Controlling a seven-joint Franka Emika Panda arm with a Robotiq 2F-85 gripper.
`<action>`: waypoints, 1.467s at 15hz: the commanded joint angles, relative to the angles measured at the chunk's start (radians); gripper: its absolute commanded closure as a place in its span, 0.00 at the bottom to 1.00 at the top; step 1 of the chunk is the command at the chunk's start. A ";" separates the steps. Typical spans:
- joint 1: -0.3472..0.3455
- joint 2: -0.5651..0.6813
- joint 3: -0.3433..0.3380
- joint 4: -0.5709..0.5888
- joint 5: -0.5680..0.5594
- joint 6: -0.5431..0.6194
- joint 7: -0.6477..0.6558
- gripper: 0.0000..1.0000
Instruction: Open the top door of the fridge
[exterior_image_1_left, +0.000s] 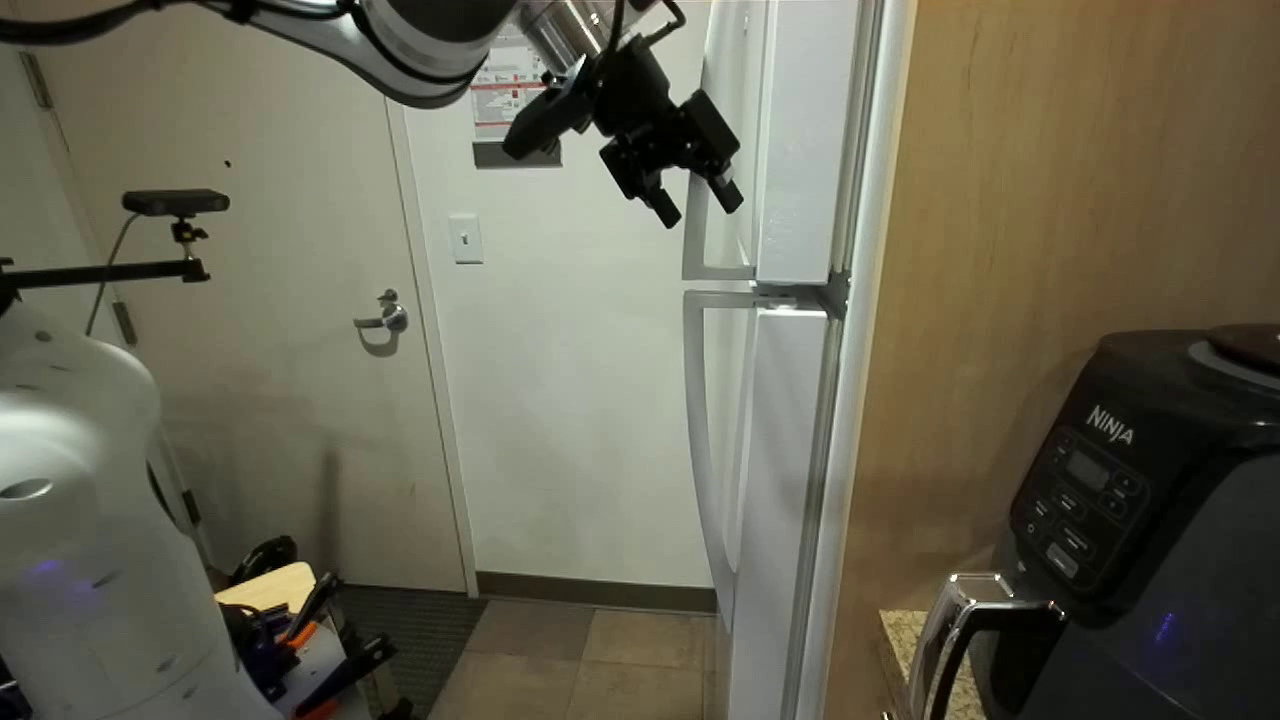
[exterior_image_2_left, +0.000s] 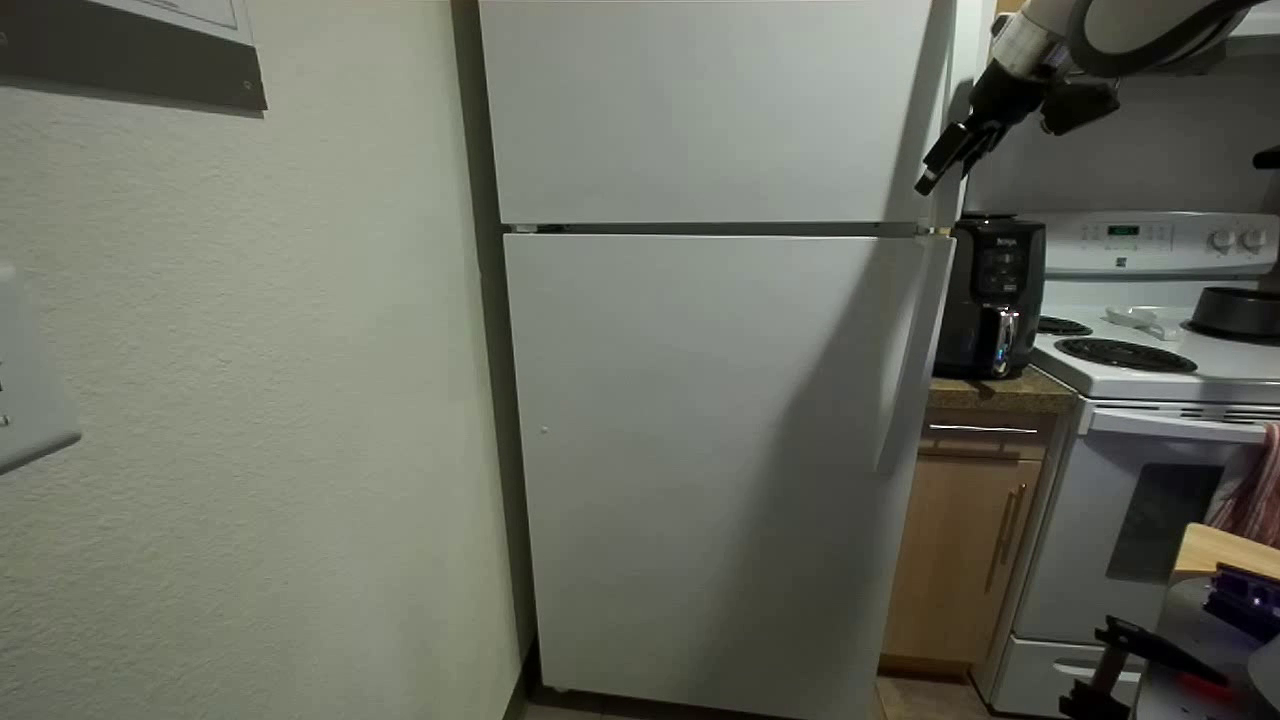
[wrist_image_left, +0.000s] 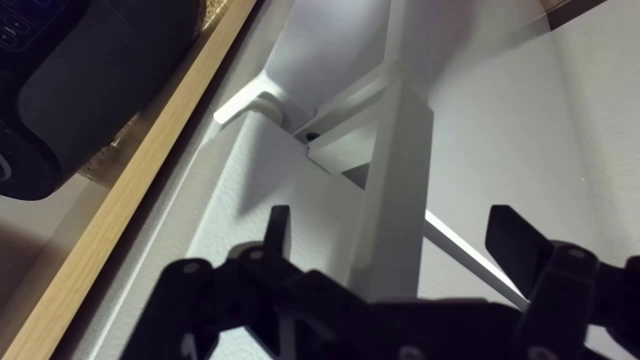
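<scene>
Your claw (wrist_image_left: 388, 225), standing spread; top door (exterior_image_2_left: 700, 110), sitting closed on the upper part of the fridge (exterior_image_2_left: 700, 450).
The wrist view is showing you the handle (wrist_image_left: 402, 200) appearing between the fingers (wrist_image_left: 276, 227), contact being unclear; an exterior view alone is showing the room door (exterior_image_1_left: 250, 300), the top door there running out of frame.

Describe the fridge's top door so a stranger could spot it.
Find the tall white fridge by the pale wall. Its top door lies above the horizontal gap. That door's handle runs upward from just above there; the lower handle runs downward.
</scene>
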 joint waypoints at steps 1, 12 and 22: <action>-0.015 0.001 0.012 0.002 0.013 -0.001 -0.010 0.00; 0.023 -0.209 -0.038 -0.141 0.045 0.051 -0.098 0.00; 0.080 -0.198 -0.061 -0.185 0.069 0.174 -0.134 0.00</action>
